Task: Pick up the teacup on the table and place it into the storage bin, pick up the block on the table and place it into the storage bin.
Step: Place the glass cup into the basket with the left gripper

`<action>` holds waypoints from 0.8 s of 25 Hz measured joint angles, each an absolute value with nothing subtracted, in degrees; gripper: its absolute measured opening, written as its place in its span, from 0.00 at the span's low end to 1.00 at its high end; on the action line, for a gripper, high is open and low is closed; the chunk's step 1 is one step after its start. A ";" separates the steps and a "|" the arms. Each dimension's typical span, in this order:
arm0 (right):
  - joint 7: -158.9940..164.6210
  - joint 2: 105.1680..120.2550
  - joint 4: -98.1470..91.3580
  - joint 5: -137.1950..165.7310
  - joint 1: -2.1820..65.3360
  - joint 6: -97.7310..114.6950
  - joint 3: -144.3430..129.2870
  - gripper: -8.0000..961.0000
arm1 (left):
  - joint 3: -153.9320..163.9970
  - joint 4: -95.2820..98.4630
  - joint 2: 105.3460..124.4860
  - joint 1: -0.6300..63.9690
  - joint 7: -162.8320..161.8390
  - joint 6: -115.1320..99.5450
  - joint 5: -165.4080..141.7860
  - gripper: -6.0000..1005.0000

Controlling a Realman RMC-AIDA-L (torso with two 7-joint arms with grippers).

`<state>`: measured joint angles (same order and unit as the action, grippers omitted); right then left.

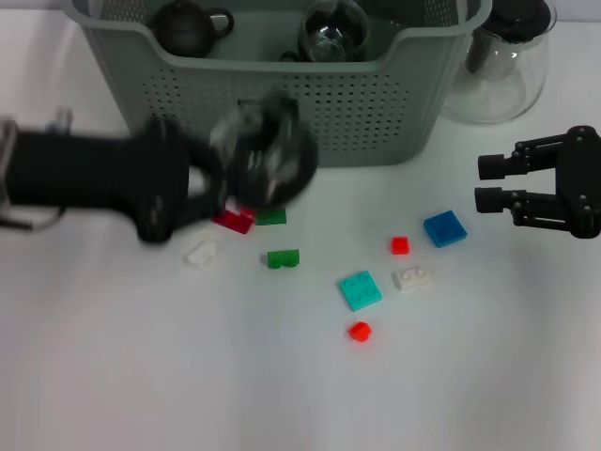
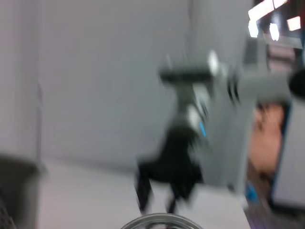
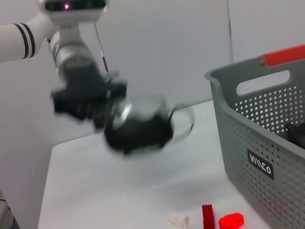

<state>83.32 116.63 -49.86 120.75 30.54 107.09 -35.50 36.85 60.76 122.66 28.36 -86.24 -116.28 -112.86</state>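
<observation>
Left gripper [image 1: 221,183] and the cup [image 1: 268,164] it carries are motion-blurred; storage bin [image 1: 282,103] cut off at top.

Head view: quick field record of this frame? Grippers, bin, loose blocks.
left gripper: shut on a blurred dark teacup, carried above the table in front of the storage bin
right gripper: open, empty, off to the right side
bin contents: dark teapot, glass item
beside bin: glass pitcher
loose blocks: blue block, teal block, others in red, green, white

Ten blocks [image 1: 361,290], one bin [image 1: 282,94].
</observation>
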 joint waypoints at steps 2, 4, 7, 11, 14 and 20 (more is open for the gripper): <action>83.23 116.65 -49.85 120.75 30.38 107.30 -35.35 0.44 | 35.73 61.47 122.56 29.87 -89.97 -115.43 -108.41 0.06; 83.02 116.69 -49.83 120.76 30.28 107.41 -35.19 0.44 | 35.04 62.91 122.55 31.73 -94.10 -113.54 -105.49 0.06; 82.99 116.71 -49.83 120.76 30.26 107.52 -35.09 0.43 | 35.49 66.19 121.88 36.09 -104.35 -106.33 -103.84 0.06; 82.79 116.96 -49.83 120.82 30.23 107.58 -35.25 0.43 | 40.23 64.96 118.32 42.97 -117.24 -94.23 -106.21 0.06; 82.48 117.22 -49.83 120.98 30.13 107.59 -35.00 0.44 | 44.71 59.17 115.82 48.09 -122.92 -84.04 -108.72 0.06; 81.74 117.61 -49.38 120.79 29.61 107.32 -34.94 0.43 | 52.27 43.51 114.91 56.67 -123.58 -67.04 -112.28 0.06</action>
